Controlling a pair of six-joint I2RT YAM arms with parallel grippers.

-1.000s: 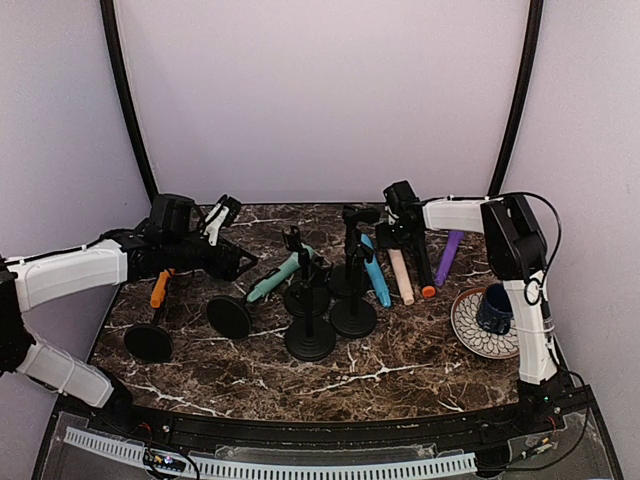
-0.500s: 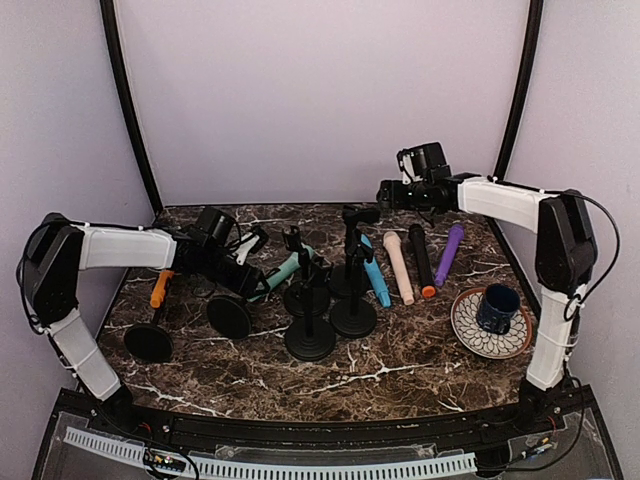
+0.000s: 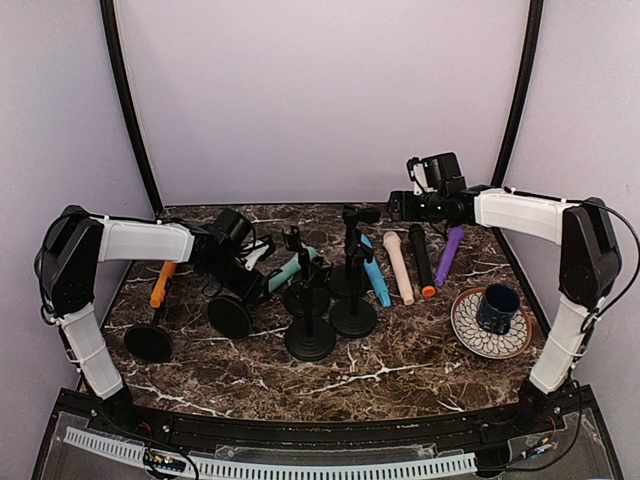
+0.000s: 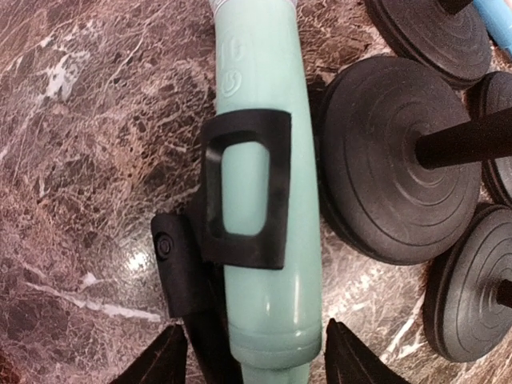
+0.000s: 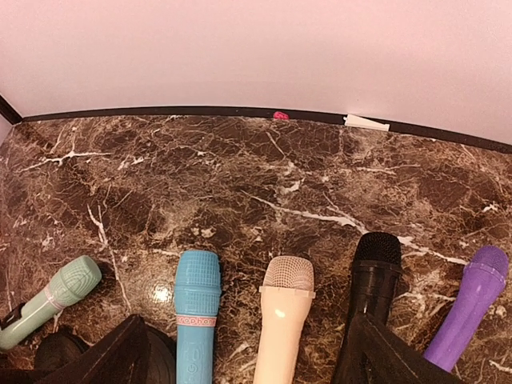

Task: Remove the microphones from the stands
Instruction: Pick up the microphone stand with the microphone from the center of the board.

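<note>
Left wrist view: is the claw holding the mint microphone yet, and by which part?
Not yet: the left claw is open, fingertips flanking the handle end of the mint microphone, beyond the stand clip.

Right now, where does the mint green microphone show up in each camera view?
Top external: mint green microphone left of centre, tilted.
Left wrist: fills the centre, running top to bottom, black clip around it.
Right wrist: bottom left corner, head end only.
Shared landmark: blue microphone, to its right in every view; only a sliver in the left wrist.
</note>
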